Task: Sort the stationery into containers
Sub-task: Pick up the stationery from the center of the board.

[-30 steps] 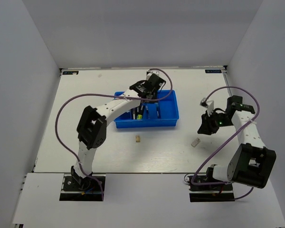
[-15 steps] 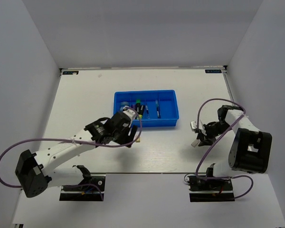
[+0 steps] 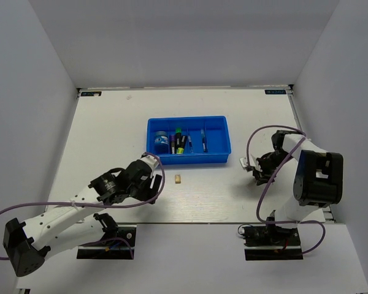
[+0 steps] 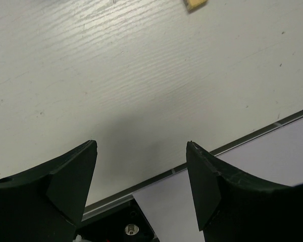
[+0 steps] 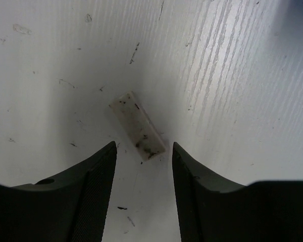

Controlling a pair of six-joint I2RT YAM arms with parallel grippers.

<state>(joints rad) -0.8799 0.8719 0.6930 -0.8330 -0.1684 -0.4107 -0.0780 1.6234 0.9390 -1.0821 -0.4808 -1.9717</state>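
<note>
The blue tray (image 3: 187,160) sits mid-table and holds a blue roll (image 3: 161,138), dark markers with yellow-green caps (image 3: 179,143) and a thin pen (image 3: 203,140). A tan block (image 3: 178,179) (image 4: 196,4) lies on the table just in front of the tray. My left gripper (image 3: 152,185) (image 4: 141,146) hangs open and empty left of it, near the front edge. My right gripper (image 3: 258,174) (image 5: 144,145) is open and low over the table. A pale grey block (image 5: 138,125) lies slanted there, its near end between the fingertips, touching neither.
The table's front edge strip (image 4: 252,133) and the left arm's base plate (image 4: 126,227) show right under the left gripper. White side walls close in the table. The right arm's purple cable (image 3: 264,202) loops beside the gripper.
My left arm has pulled back from the tray to the table's near side and its jaws have opened. My right gripper has come down over the pale grey block and spread wider.
</note>
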